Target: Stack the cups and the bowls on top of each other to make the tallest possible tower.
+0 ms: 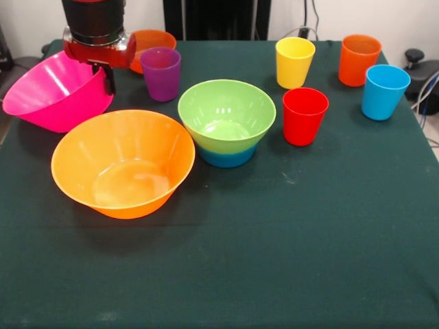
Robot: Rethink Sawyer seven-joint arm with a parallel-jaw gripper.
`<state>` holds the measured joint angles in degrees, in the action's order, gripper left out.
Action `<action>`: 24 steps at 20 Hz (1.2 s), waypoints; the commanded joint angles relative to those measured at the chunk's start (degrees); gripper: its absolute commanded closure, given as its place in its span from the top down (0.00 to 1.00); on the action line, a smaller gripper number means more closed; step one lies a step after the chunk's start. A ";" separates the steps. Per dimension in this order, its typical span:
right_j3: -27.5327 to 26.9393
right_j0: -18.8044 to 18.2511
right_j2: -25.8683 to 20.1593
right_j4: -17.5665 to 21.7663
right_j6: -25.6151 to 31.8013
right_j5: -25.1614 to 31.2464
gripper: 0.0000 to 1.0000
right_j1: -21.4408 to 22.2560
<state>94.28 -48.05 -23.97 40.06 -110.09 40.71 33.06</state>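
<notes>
My gripper (pixel 104 77) is at the back left, closed on the right rim of the large pink bowl (pixel 48 92), which hangs tilted with its opening turned up and to the left. One black finger (pixel 110 79) shows outside the rim. The large orange bowl (pixel 123 161) stands upright in front of it. The green bowl (pixel 226 110) sits nested in the small blue bowl (pixel 226 159) at the centre. The small orange bowl (pixel 152 41) is at the back, behind the purple cup (pixel 160 72). The yellow (pixel 295 62), orange (pixel 359 59), light blue (pixel 384 91) and red (pixel 304 115) cups stand upright at the right.
The table is covered with a dark green cloth (pixel 274 260). Its back edge runs just behind the cups. Cables and dark equipment (pixel 420 65) lie off the right edge.
</notes>
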 commanded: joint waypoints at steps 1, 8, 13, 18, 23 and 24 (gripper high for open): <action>0.38 -0.76 -1.37 -2.34 6.74 4.49 0.00 1.77; -0.63 0.26 -1.45 -4.32 7.83 8.92 0.00 3.96; -1.72 1.15 -1.77 -5.22 7.62 11.02 0.00 4.15; -1.15 1.57 -1.97 -6.27 7.12 12.32 0.00 5.18; -0.67 1.94 -2.05 -6.59 6.34 12.30 0.00 5.54; -0.60 2.02 -1.96 -6.66 6.13 12.31 0.00 5.61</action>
<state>94.35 -48.90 -23.96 34.20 -110.09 48.26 38.04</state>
